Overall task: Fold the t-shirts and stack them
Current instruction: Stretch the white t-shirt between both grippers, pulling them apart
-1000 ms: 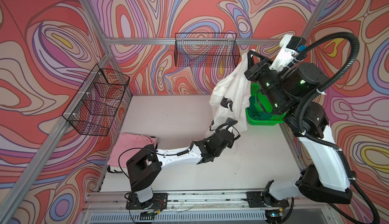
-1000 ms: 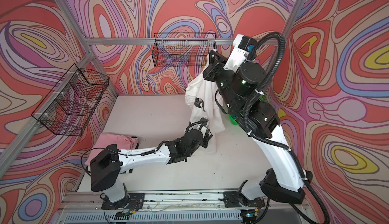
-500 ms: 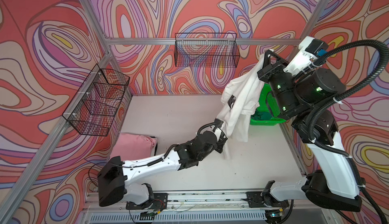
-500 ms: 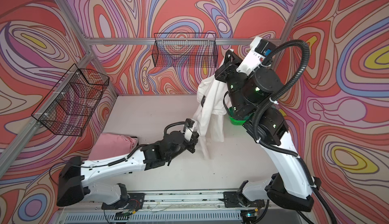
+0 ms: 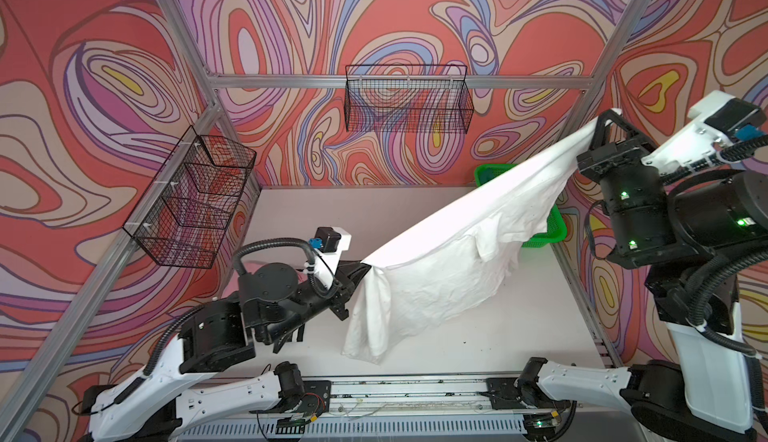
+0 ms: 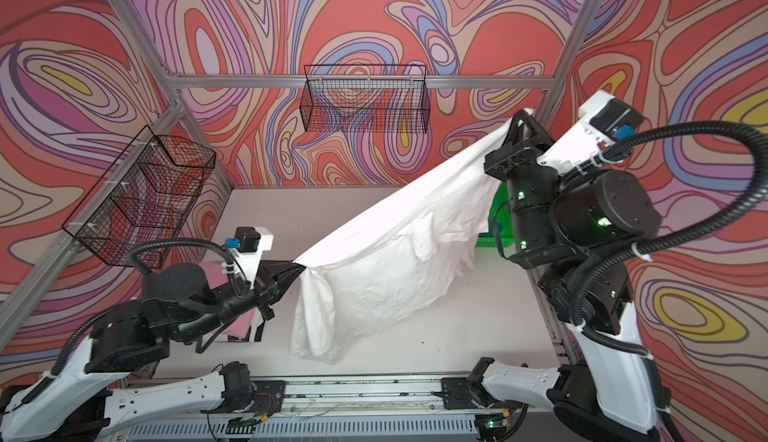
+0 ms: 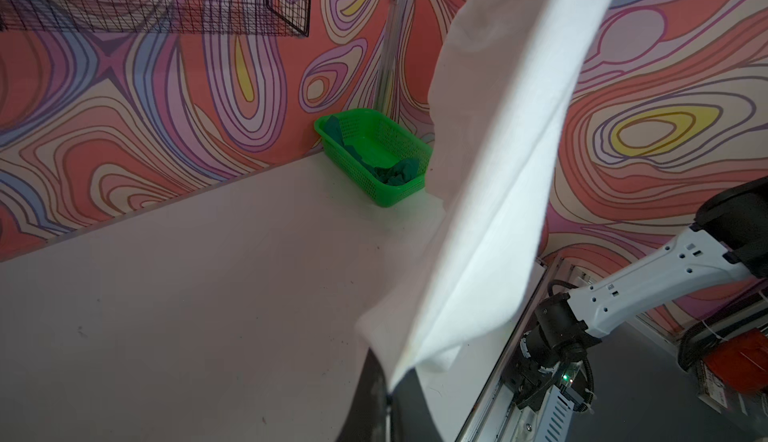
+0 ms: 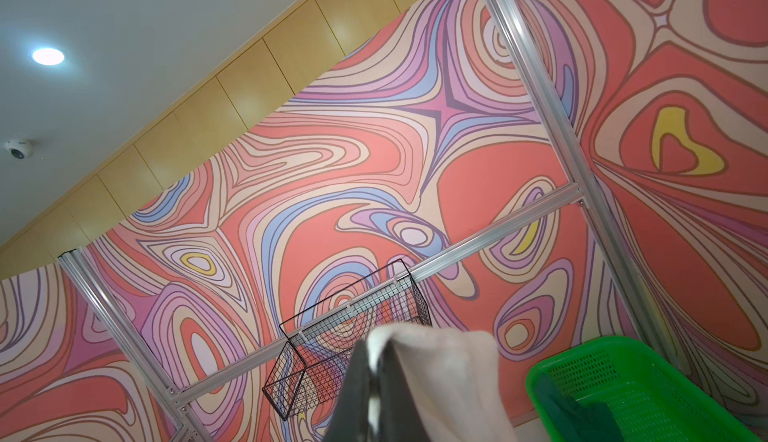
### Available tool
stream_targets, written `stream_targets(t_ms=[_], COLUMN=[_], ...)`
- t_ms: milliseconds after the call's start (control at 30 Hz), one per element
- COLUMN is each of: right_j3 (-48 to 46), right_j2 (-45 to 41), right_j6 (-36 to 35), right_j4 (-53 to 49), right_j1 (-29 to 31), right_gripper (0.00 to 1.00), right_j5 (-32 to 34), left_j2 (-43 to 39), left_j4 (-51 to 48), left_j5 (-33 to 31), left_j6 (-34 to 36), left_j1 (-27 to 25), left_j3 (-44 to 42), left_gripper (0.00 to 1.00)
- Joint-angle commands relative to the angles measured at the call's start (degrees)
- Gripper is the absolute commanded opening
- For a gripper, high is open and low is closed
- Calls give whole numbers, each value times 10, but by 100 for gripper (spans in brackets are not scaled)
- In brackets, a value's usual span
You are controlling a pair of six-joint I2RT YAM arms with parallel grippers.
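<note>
At about 9 o'clock on the white table (image 5: 332,211), the light pink t-shirt (image 6: 210,271) lies mostly hidden under the left arm. Only the top views show it.

The left gripper (image 5: 365,267) is raised well above the table, just left of the table's centre, and points toward 3 o'clock. Its jaws are clamped on one corner of the white t-shirt (image 5: 436,278). The left wrist view confirms this: the dark fingers (image 7: 374,394) are pressed together with the cloth edge pinched between them.

The white t-shirt is stretched in the air between the two arms. Its long axis and taut top edge run from 8 o'clock up toward 2 o'clock in both top views, rising to the right. The rest of the shirt hangs below that edge in wrinkled folds. A bunched end droops at 6 o'clock toward the table, and I cannot tell whether it touches.

The right gripper (image 5: 607,115) is raised high at 2 o'clock and is closed tight on the opposite corner. The right wrist view shows cloth (image 8: 436,369) draped over its pressed-together fingers (image 8: 357,390).

The green basket (image 5: 550,228) stands in the table's 2 o'clock corner, largely covered by the shirt in the top views. Both wrist views look into it and show the dark green t-shirt (image 7: 395,172) crumpled inside.
</note>
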Motion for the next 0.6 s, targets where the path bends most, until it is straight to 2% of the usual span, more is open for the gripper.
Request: stream_targets(t_ms=[0,133,367,433,567], right_j3=[32,28,-51,-36,4], right_j2=[-12,-38,-101,-103,-94], right_j6=[4,12,33,35,51], right_j4=[-38,-63,-72,-90,-120], right_j1=[0,0,-1,-1,-5], right_gripper=[0,0,0,0,0], right_j5=[17,33,57,57,17], left_j2=[9,30,43,39,65], left_j4=[-165,-245,-306,-311,-352], left_j5=[-28,-28,-51,-41,-11], left_j6=[16,22,50,58,56], left_j1=[-1,-1,0,-1,-1], left_j3=[90,172,211,232,293], left_gripper=[0,0,0,0,0])
